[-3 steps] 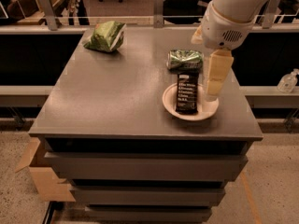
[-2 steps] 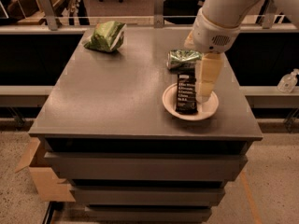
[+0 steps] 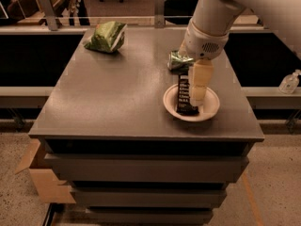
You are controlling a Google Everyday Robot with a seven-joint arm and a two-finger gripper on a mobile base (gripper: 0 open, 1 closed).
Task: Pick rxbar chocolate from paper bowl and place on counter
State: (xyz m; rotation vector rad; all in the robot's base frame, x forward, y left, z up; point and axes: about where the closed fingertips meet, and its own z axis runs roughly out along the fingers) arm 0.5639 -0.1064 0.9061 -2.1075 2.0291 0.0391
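Observation:
The rxbar chocolate (image 3: 184, 99), a dark wrapper with white text, lies in the white paper bowl (image 3: 212, 109) on the right side of the grey counter (image 3: 122, 93). My gripper (image 3: 197, 99) hangs straight down from the white arm, low over the bowl. Its tip is at the right edge of the bar and hides part of it. I cannot tell whether it touches the bar.
A green shiny can (image 3: 177, 60) lies just behind the bowl, close to the arm. A green chip bag (image 3: 106, 36) sits at the back left of the counter. A cardboard box (image 3: 40, 178) stands on the floor at the left. A clear bottle (image 3: 289, 82) stands on a ledge at the right.
The arm has moved left and down, bringing the gripper from the bowl's right rim onto the right side of the bar. The bar, bowl and can have not moved.

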